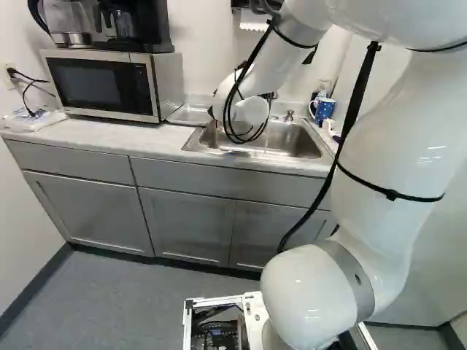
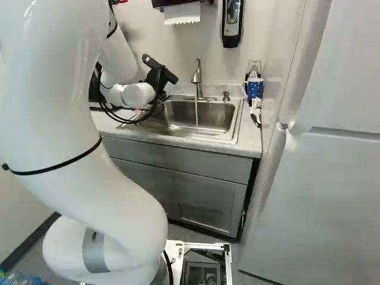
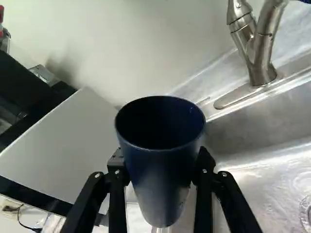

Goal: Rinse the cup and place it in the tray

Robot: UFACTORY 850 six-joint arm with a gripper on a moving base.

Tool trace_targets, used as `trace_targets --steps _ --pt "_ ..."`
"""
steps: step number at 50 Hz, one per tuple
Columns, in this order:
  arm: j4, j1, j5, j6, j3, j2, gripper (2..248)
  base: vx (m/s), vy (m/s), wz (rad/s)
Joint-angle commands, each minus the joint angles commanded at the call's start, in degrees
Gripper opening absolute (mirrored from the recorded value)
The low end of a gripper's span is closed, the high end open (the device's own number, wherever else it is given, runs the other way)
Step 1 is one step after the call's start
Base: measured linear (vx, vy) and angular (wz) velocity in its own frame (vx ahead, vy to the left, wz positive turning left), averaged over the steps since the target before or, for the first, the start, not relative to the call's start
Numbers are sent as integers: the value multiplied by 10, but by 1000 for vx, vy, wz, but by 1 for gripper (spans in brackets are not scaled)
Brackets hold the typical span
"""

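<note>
In the right base view my gripper (image 2: 159, 76) shows as a dark shape beside the sink's left part, its fingertips hidden. The wrist view has the gripper (image 3: 161, 170) shut on a dark blue cup (image 3: 163, 187), one finger on each side, with the cup's open mouth facing the camera. Water runs from the faucet (image 2: 198, 77) into the steel sink (image 2: 228, 127); the cup is away from that stream. A shiny metal tray (image 1: 191, 114) lies between microwave and sink, partly hidden by my arm.
A microwave (image 1: 106, 84) with a coffee maker on top stands left of the tray. At the sink's right are a blue dotted mug (image 2: 255, 88) and a brush. A soap dispenser (image 2: 232, 21) and paper towels (image 2: 182, 13) hang above. A white refrigerator (image 2: 332, 178) stands at the right.
</note>
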Motion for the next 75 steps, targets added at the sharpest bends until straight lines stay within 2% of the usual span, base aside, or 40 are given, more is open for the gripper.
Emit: trace_targets --steps 66,68,75 --pt "0 0 0 -400 0 0 124 0 0 0" --pt "0 0 0 -410 0 0 124 0 0 0" --pt "0 0 0 -410 0 0 124 0 0 0"
